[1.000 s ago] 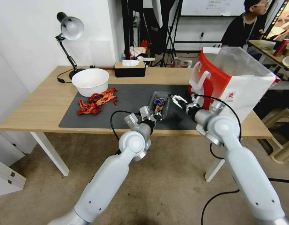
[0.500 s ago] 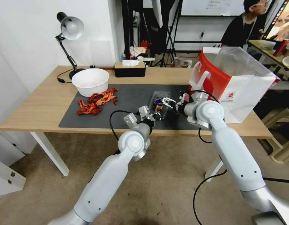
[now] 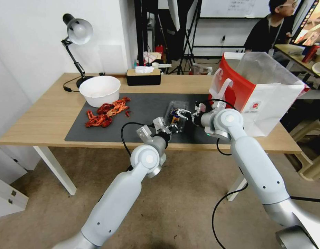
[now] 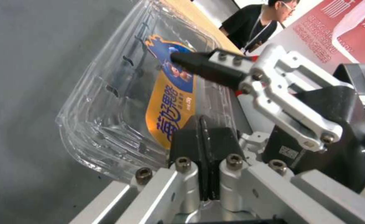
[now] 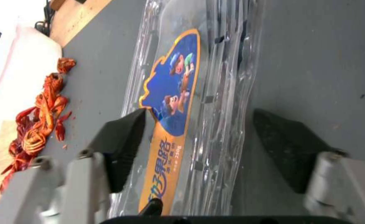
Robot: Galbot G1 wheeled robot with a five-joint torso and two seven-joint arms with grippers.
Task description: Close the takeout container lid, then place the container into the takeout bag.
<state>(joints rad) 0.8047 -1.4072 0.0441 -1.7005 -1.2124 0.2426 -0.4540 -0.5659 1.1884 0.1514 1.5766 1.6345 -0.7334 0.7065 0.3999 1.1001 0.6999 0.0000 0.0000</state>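
Takeout container flat on the dark mat near the counter front edge, just left of the takeout bag, probably for a short carry. Left gripper at the near end, fingers pressed together on the clamshell's edge (apparently to pin it in place). Right gripper spread wide, one finger to each side of the lid with its blue and orange label, seemingly set to press or squeeze it. Bag upright, mouth open, ready for loading.
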